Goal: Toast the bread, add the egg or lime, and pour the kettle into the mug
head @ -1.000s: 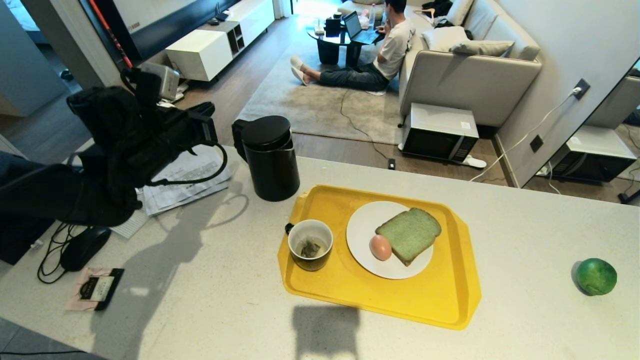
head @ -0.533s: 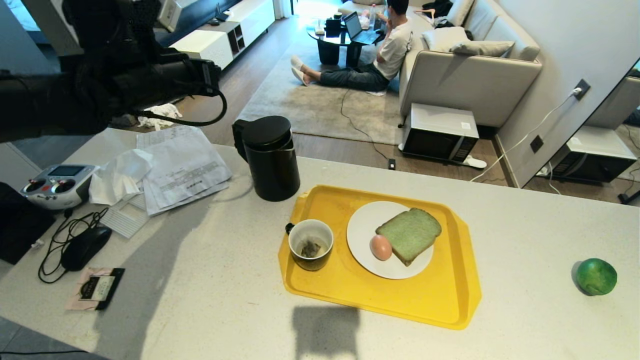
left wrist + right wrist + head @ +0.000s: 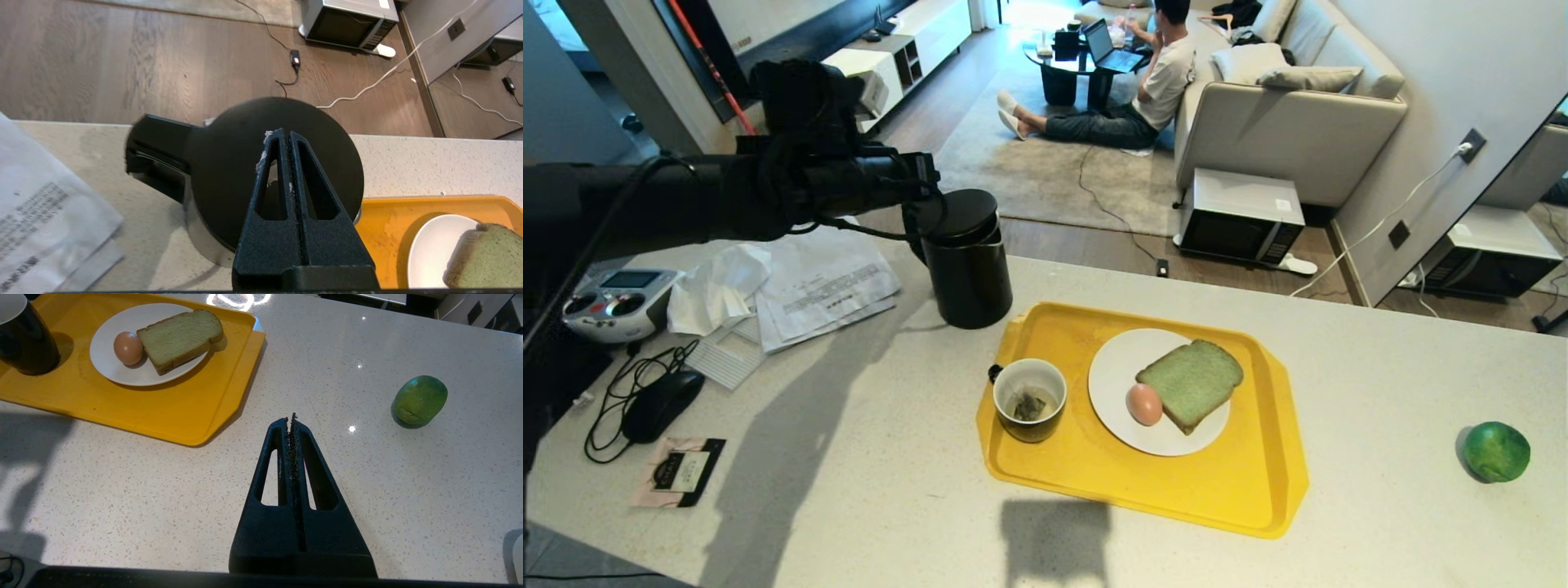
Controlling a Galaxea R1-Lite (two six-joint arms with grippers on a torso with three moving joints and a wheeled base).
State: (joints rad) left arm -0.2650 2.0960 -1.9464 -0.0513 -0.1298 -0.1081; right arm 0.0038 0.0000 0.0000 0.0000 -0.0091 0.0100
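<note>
Since the earlier frames, the left arm has swung from the far left across toward the kettle (image 3: pixel 964 257), and its left hand (image 3: pixel 285 136) now hovers over the flat black lid, fingers pressed together and gripping nothing. Nothing else has shifted; the tray and its load lie as before.

On the pale speckled surface (image 3: pixel 890 490) the kettle stands upright just beyond the far left corner of the yellow tray (image 3: pixel 1241 490). At the tray's left side sits the mug (image 3: pixel 1030 400), upright with a tea bag inside. Beside it, 1 white plate (image 3: pixel 1115 367) carries the egg (image 3: pixel 1144 404) and the bread (image 3: pixel 1191 384), the egg touching the slice's near left edge. Well apart to the right, off the tray, the lime (image 3: pixel 1496 452) rests on the bare surface.

From its wrist view, the right hand (image 3: pixel 291 420) hangs well above the surface between the tray and the lime, fingers closed tight and empty.

Left of the kettle lie papers (image 3: pixel 821 286), a remote controller (image 3: pixel 613 302) and a mouse (image 3: pixel 662 406). A person (image 3: pixel 1143 82) sits on the rug beyond the surface.
</note>
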